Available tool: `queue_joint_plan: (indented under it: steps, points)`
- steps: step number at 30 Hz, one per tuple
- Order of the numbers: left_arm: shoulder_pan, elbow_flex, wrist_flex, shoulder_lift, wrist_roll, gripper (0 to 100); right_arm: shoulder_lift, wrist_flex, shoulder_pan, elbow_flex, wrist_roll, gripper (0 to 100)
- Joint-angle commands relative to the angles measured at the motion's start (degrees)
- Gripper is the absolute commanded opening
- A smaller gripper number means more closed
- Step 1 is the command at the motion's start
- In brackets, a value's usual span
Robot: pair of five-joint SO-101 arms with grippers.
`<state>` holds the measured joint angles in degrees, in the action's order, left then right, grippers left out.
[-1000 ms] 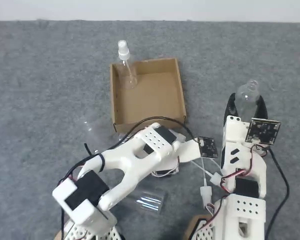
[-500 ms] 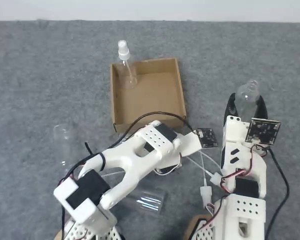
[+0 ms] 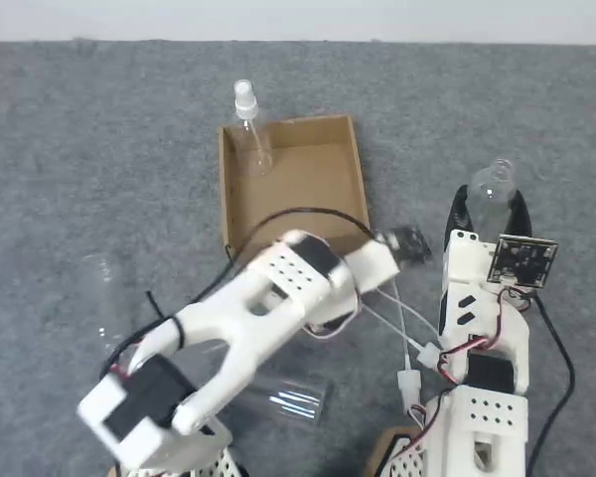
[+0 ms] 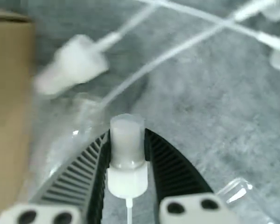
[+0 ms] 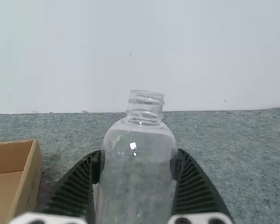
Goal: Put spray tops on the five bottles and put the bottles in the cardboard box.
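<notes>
My left gripper [image 4: 126,136] is shut on a white spray top [image 4: 126,158], held above the grey mat with its thin tube hanging toward the wrist. In the high view the left arm [image 3: 288,288] stretches from the near left to just in front of the cardboard box [image 3: 350,189]. My right gripper [image 3: 491,202] is shut on an upright clear bottle [image 5: 139,154] with a bare threaded neck, right of the box. One bottle with a spray top [image 3: 246,127] stands in the box's far left corner.
An uncapped clear bottle [image 3: 101,290] lies on the mat at the left. Another bottle [image 3: 298,399] lies near the arm bases. Loose spray tops [image 3: 410,384] with long tubes lie between the arms. One more spray top [image 4: 72,64] lies beside the box wall [image 4: 9,112].
The left arm has swung up and away from its base toward the box with the spray top. The right arm has kept still.
</notes>
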<state>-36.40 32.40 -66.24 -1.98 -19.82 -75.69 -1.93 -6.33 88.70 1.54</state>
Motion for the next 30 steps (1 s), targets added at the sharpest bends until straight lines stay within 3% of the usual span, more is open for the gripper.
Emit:
queue_joint_plan:
  steps: [1, 5, 30]
  points:
    - [3.52, -0.75, -0.35, -7.47, 1.14, 1, -1.54, 1.63, -0.31, -1.93, -0.35, 1.7]
    - [4.66, -0.22, -0.53, -10.29, 1.76, 1, -1.54, 1.63, -0.31, -1.93, -0.35, 1.7]
    - [4.66, 8.04, -0.18, -34.90, 25.05, 1, -1.54, 1.54, 1.45, -1.67, -0.18, 1.7]
